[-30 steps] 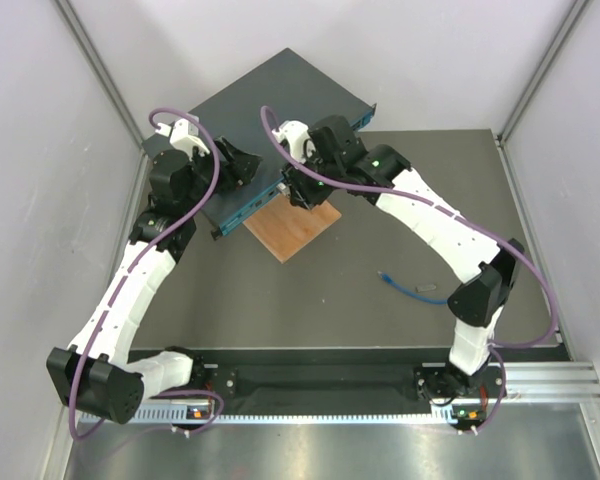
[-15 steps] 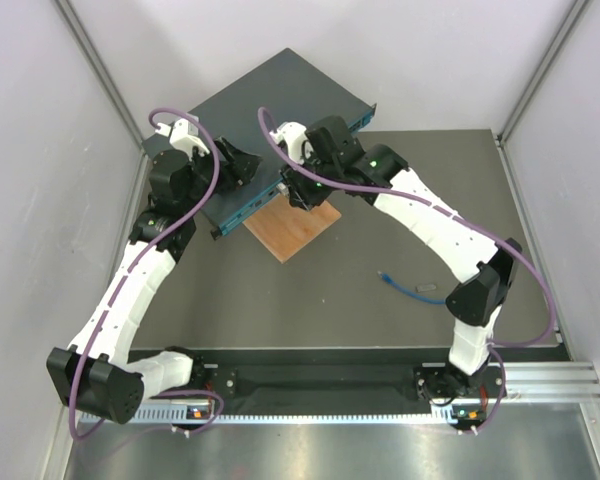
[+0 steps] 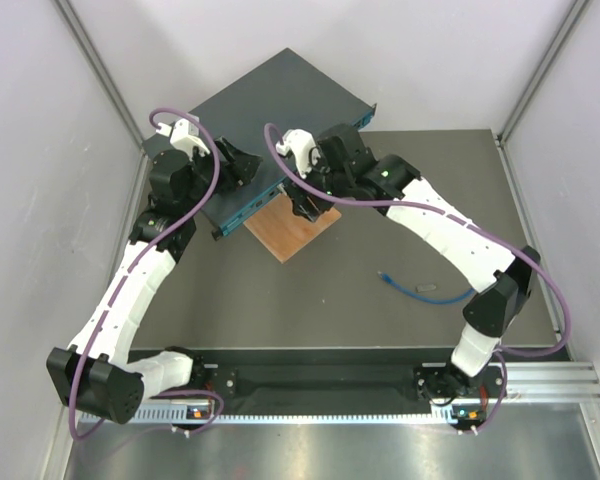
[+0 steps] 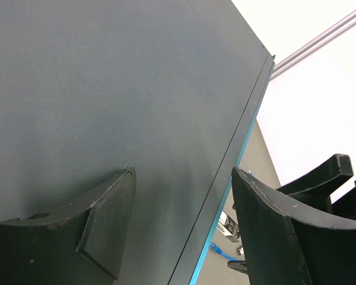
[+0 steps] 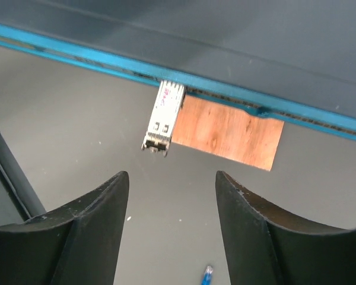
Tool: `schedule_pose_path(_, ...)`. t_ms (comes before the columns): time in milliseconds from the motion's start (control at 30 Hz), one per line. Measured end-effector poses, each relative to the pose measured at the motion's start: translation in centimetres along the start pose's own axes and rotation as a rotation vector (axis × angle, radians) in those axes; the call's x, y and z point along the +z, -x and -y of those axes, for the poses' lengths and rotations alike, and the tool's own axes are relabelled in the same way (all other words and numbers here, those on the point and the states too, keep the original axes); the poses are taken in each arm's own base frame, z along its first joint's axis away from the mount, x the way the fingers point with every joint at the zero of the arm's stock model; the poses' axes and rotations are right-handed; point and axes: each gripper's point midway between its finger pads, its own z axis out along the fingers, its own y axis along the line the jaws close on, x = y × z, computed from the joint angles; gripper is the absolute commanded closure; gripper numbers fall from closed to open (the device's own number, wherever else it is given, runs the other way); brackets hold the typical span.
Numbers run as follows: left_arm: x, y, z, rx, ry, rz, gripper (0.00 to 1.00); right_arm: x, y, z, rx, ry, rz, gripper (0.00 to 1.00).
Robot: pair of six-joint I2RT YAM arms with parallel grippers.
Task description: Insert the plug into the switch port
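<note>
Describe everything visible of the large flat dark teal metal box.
The switch is a large, flat, rectangular box of dark teal metal, matte on top, with a brighter blue front face carrying a row of small dark sockets. It lies flat, turned diagonally, at the far left of the table. A small silver metal module juts from one socket. An orange-brown wooden square shows beneath its front edge. The open left gripper hovers over the top, behind that edge.
</note>
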Motion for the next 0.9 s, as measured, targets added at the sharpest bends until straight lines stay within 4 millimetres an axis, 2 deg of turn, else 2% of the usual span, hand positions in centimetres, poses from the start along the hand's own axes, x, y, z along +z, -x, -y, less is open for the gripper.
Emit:
schedule_pose_path(100,0.0,0.0,0.0,0.0,0.0,0.0,0.29,-0.1,0.7,0.0,-0.003,-0.002,0.016,0.39)
schedule_pose_path(233,0.0,0.0,0.1,0.0,-0.003,-0.001,0.29,-0.2,3.0,-0.1,-0.009,-0.012,0.067,0.41)
schedule_pose_path(367,0.0,0.0,0.1,0.0,-0.003,-0.001,0.29,0.3,4.3,0.2,-0.006,-0.031,0.089,0.43)
schedule_pose_path(467,0.0,0.0,0.1,0.0,-0.003,-0.002,0.29,1.3,4.5,0.6,0.0,-0.049,0.081,0.43)
schedule_pose_path(600,0.0,-0.1,0.1,0.0,-0.004,-0.003,0.29,2.4,3.5,0.8,0.003,-0.067,0.041,0.44)
schedule_pose_path(667,0.0,-0.1,0.1,-0.001,-0.005,-0.005,0.29,2.9,3.0,0.8,0.002,-0.073,0.02,0.49)
schedule_pose_path(767,0.1,-0.1,0.1,-0.001,-0.006,-0.004,0.29,3.2,2.5,0.8,0.001,-0.082,0.001,0.62)
schedule_pose_path(800,0.2,-0.1,0.1,-0.001,-0.005,-0.004,0.29,3.2,2.5,0.8,0.001,-0.083,-0.001,0.68)
schedule_pose_path(833,0.2,0.0,0.1,-0.001,-0.006,-0.003,0.29,3.2,2.4,0.7,0.001,-0.082,-0.003,0.79)
schedule_pose_path(867,0.2,0.0,0.1,-0.001,-0.006,-0.003,0.29,3.2,2.4,0.5,0.002,-0.076,-0.003,0.83)
schedule_pose_path(900,0.2,0.0,0.1,-0.001,-0.007,-0.003,0.29,3.2,2.3,0.4,0.009,-0.074,-0.007,0.94)
